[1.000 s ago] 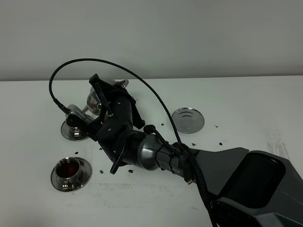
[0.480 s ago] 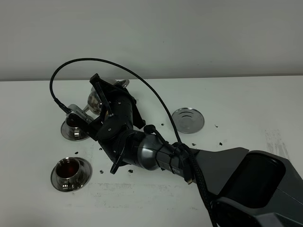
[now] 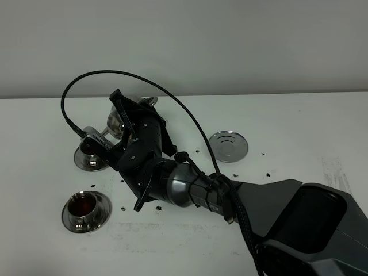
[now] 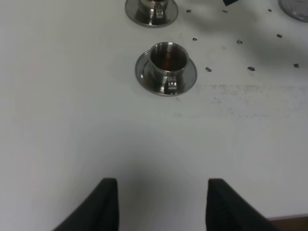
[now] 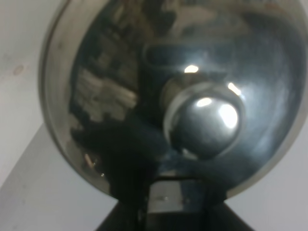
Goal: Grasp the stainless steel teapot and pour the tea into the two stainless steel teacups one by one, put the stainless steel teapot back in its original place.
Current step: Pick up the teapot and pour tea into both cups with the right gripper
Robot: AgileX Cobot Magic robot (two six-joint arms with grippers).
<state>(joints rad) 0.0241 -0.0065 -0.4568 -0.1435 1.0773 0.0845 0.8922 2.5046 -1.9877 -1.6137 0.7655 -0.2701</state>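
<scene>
The stainless steel teapot hangs tilted in my right gripper, which is shut on its handle and has reached across to the left. Its spout points down toward the far teacup on its saucer. The near teacup holds red tea. In the right wrist view the teapot's lid and knob fill the frame. The flat ridged coaster lies bare to the right. My left gripper is open and empty above the table, short of the near teacup. The far teacup is cut off by the frame edge.
Small dark specks lie scattered on the white table around the cups and coaster. The right arm's black cable arcs above the teapot. The arm's base fills the front right.
</scene>
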